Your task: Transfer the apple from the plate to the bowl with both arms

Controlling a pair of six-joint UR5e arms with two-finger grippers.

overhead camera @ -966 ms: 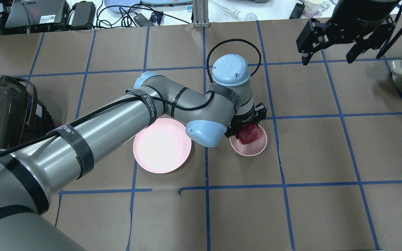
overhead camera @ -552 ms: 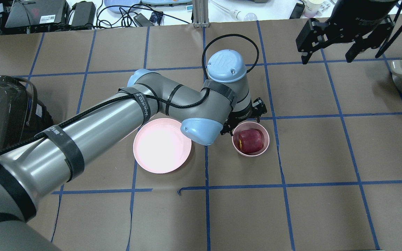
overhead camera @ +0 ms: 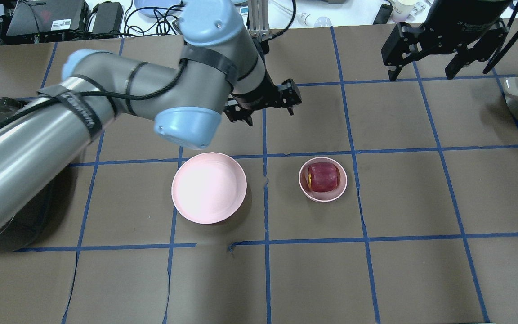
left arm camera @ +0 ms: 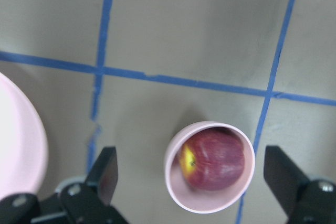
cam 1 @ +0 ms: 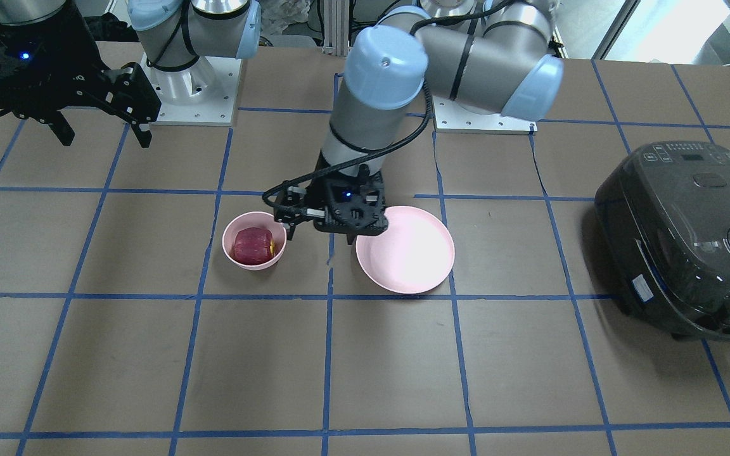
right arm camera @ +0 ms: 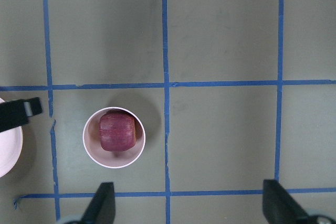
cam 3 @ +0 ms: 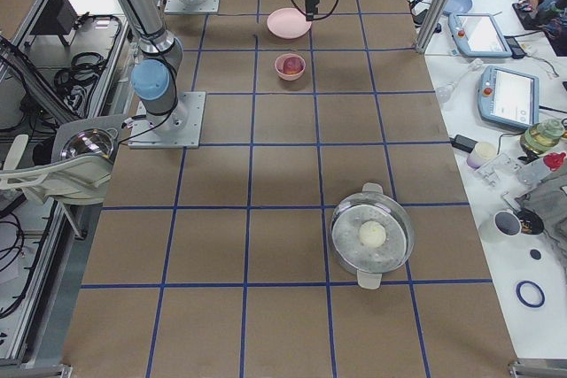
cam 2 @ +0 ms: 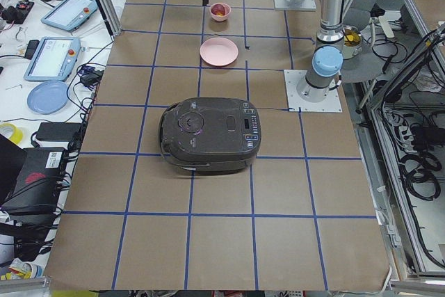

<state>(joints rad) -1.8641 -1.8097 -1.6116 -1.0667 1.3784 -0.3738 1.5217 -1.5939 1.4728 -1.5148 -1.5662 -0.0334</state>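
Aloft, left hand (overhead camera: pixel 270 116) wide, near bowl (overhead camera: pixel 323 198).

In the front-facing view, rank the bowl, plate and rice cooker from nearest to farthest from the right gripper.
From the right gripper:
1. bowl, holding the apple, toward the table's middle.
2. plate, just beyond the bowl.
3. rice cooker, at the far end, on the left arm's side.

Dark rice cooker (cam 1: pixel 682 234) and steel pot (cam 3: pixel 394 219), well apart

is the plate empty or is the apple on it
Empty. The plate shows only bare pink surface, and the apple sits inside the bowl.
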